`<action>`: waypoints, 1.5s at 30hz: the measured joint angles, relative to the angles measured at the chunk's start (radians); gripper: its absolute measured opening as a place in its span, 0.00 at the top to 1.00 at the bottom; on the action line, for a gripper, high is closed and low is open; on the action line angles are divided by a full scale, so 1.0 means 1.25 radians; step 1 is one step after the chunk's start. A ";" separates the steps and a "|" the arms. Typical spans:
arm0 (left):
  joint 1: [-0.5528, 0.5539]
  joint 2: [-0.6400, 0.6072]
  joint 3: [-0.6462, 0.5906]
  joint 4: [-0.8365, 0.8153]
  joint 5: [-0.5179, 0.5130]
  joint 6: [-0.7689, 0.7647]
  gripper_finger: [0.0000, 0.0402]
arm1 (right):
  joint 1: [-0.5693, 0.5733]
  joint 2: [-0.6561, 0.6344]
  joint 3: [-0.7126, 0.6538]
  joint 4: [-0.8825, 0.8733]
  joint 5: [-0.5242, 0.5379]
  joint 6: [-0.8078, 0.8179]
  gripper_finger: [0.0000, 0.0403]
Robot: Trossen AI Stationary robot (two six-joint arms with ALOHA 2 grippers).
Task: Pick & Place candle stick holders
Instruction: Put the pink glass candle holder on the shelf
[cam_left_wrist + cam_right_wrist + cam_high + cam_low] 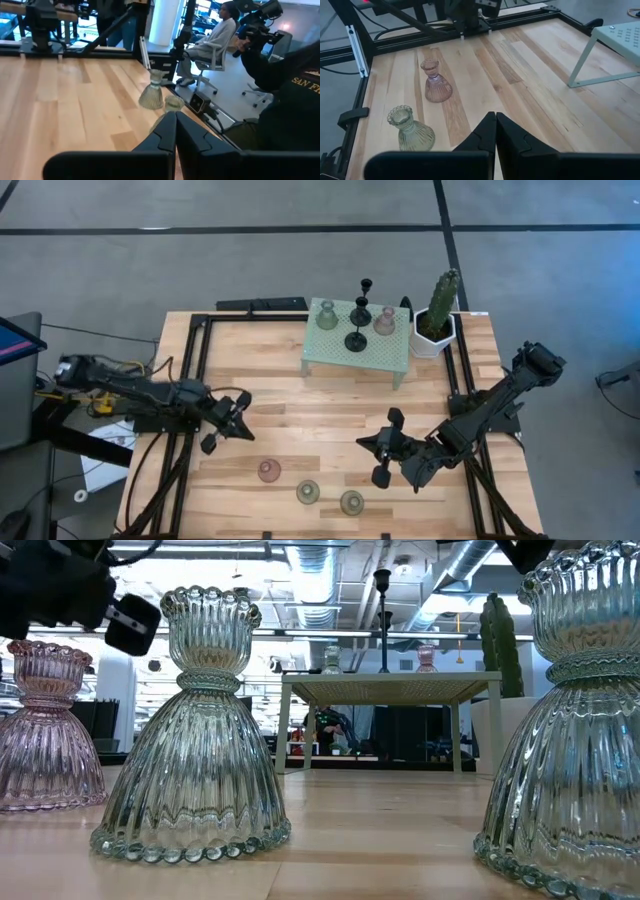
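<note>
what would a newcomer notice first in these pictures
The mint stand at the table's far edge catches the eye, carrying two black candle holders between a green one and a pink one, with a cactus beside it. Near the front edge stand three more glass holders, with the left pincer and right pincer shut and empty above the bare wood.

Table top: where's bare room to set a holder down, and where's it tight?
Free: the wide wood strip between the mint stand and the front row of holders, flanked by the shut left gripper and shut right gripper. Crowded: the stand's top, with four holders, and the front edge, where the pink holder and two green holders sit close.
</note>
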 joint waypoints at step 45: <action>-0.277 0.544 0.001 0.277 -0.133 -0.146 0.99 | 0.001 0.000 0.000 0.018 -0.001 0.000 1.00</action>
